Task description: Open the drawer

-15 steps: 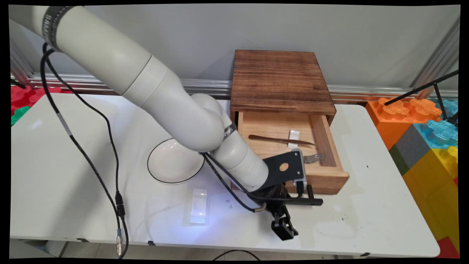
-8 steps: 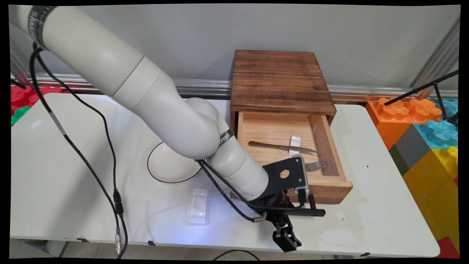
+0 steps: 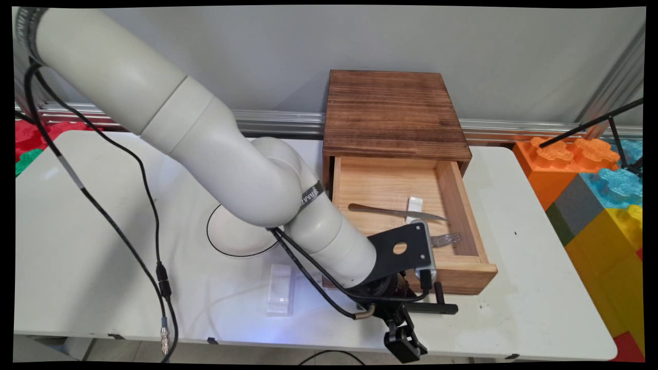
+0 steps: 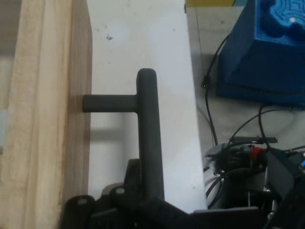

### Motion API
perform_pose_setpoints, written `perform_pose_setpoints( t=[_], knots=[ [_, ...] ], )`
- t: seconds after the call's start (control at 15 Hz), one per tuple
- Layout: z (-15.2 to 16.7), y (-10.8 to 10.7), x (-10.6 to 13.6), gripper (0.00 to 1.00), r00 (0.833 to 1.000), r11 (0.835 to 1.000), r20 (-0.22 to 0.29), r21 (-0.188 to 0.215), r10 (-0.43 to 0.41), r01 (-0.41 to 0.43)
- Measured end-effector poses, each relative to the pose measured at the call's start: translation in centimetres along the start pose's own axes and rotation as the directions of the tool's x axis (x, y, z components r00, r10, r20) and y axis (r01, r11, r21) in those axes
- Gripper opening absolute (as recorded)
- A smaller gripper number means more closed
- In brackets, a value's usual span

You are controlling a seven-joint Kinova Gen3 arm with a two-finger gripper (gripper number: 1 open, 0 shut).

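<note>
My gripper [image 3: 406,308] is open around the black bar handle [image 3: 437,308] of a light wooden drawer [image 3: 462,275], which stands pulled out of a dark-topped wooden cabinet [image 3: 393,110]. In the hand view the handle [image 4: 147,133] runs down into the gripper [image 4: 147,200], beside the drawer front [image 4: 43,119]. Inside the drawer lie a knife [image 3: 396,210], a fork [image 3: 446,239] and a small white block [image 3: 414,204]. The arm hides the drawer's near left corner.
A white bowl [image 3: 231,236] with a dark rim sits left of the drawer, partly behind the arm. A clear plastic box [image 3: 280,289] lies in front of it. Large coloured toy bricks [image 3: 601,190] stand off the table's right end. The table's near edge is just below the gripper.
The gripper has moved toward the table's near edge with the handle in it, and the drawer has slid further out of the cabinet.
</note>
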Motion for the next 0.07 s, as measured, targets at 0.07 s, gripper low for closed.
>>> perform_pose_setpoints(
  t=[0.07],
  knots=[
    [-0.23, 0.17, 0.07, 1.00, 1.000, 1.000, -0.003, 0.000, -0.001, 0.001]
  ],
)
